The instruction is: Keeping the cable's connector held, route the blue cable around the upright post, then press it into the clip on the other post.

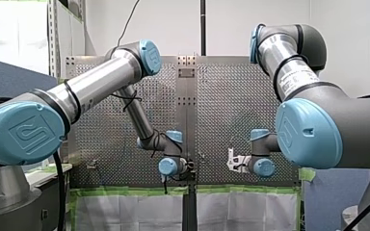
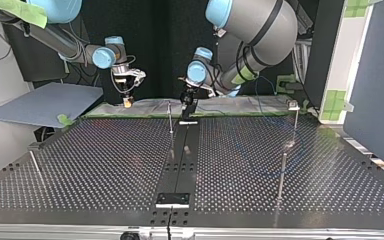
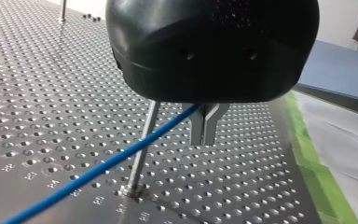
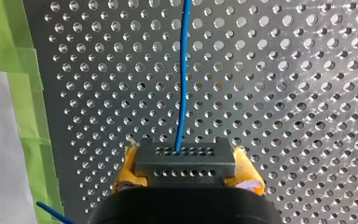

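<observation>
My right gripper is shut on a dark grey connector, which sits between its yellow pads. The blue cable leaves the connector and runs straight ahead over the perforated table. My left gripper, black with metal fingers, is shut on the same blue cable, which slants down from its fingers and crosses in front of a thin upright post. In the top view my right gripper hangs at the left and my left gripper near the middle, beside that post. A post with a clip stands at the right.
Green tape and a white sheet line the table edge near both grippers. A blue-grey board lies at the top view's left. Further thin posts stand nearer that camera, and a black strip runs down the middle.
</observation>
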Tool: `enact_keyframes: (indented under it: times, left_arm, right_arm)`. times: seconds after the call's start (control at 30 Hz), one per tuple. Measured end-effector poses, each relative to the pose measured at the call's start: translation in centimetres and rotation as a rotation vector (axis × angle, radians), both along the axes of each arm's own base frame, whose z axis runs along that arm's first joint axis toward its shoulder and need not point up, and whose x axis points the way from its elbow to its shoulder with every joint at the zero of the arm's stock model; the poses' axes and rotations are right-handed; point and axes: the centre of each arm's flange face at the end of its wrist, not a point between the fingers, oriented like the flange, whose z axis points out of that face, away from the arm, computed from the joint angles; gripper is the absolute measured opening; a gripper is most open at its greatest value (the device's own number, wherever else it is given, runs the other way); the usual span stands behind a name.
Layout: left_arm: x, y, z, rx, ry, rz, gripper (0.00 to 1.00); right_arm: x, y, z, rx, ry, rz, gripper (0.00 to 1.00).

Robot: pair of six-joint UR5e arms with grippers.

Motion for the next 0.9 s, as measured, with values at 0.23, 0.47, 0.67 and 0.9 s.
enact_keyframes:
  times: [0.23,0.47,0.67,0.9]
  left_arm:
    - [0.9,-1.0,1.0,-0.014,0.012,-0.006,0.0]
    - [1.9,-1.4,1.8,-0.014,0.025,0.001,0.0]
    - [3.1,-1.6,2.7,-0.039,0.031,0.005,0.0]
    - [4.8,-1.9,4.0,-0.056,0.043,0.009,0.0]
  right_arm:
    - [-0.2,-0.4,0.2,-0.005,-0.003,-0.005,0.0]
    - [-0.4,-1.1,0.4,-0.016,-0.006,-0.011,0.0]
    - [-0.5,-2.0,0.1,-0.02,-0.007,-0.016,0.0]
    - [-0.6,-3.2,-0.4,-0.005,0.005,-0.024,0.0]
